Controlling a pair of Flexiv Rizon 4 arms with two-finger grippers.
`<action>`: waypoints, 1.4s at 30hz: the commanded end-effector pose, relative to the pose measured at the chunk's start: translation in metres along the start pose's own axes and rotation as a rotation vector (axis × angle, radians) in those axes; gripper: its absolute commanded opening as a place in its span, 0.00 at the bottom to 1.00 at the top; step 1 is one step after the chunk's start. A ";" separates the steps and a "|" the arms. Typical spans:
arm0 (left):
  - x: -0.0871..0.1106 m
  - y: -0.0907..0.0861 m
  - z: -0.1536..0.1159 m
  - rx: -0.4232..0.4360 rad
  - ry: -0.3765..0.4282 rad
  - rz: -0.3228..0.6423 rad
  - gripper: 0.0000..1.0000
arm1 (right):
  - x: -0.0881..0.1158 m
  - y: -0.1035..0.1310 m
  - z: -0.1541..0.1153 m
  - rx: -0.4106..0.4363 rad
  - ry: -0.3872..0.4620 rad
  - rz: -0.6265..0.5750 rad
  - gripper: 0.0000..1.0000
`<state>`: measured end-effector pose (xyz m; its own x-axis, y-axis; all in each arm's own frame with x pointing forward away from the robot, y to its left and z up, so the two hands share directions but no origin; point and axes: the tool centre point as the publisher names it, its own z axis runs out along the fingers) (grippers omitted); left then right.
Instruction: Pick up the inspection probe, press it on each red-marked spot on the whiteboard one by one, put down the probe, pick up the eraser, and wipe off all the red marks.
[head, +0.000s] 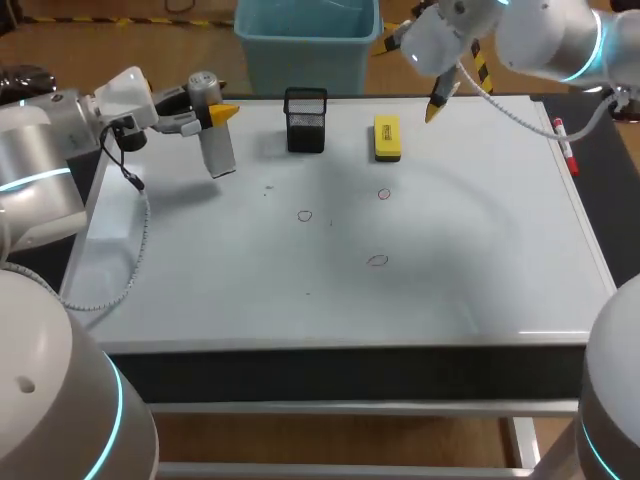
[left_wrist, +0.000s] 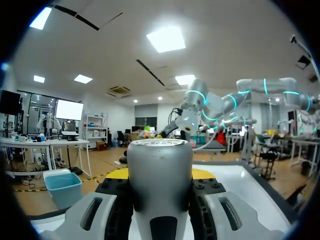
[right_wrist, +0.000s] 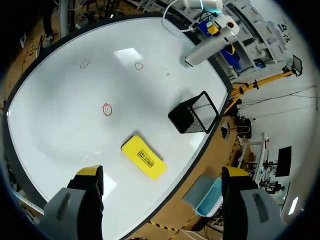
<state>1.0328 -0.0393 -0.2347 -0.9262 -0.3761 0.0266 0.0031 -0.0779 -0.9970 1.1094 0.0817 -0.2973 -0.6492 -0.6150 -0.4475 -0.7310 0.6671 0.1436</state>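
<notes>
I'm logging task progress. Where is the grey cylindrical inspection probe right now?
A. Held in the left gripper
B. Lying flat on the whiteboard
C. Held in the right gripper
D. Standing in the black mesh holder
A: the grey cylindrical inspection probe sits clamped between the fingers of the left gripper, while the right gripper is open and empty.

At upper left the left claw (head: 215, 115) grips the probe (head: 214, 140) above the whiteboard (head: 450, 290), a black mesh basket (head: 305, 122) and yellow eraser (head: 387, 138) sit side by side at upper middle, three red marks (head: 305, 215) lie mid-frame, the right claw (head: 439, 102) hangs at upper right, and a red marker (head: 565, 145) lies at the right edge.
</notes>
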 end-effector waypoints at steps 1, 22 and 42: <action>0.000 -0.001 0.000 0.002 -0.002 0.001 0.00 | -0.003 0.003 0.002 0.025 0.333 -0.061 1.00; 0.000 -0.001 0.000 0.002 -0.002 0.001 0.00 | 0.021 -0.010 0.057 0.073 0.625 -0.454 1.00; 0.000 -0.001 0.000 0.002 -0.002 0.001 0.00 | 0.046 -0.018 0.085 -0.022 0.593 -0.554 1.00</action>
<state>1.0328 -0.0393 -0.2347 -0.9262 -0.3762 0.0265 0.0031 -0.0779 -0.9970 1.1070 0.0766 -0.3939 -0.1959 -0.9782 0.0691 -0.9785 0.1996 0.0511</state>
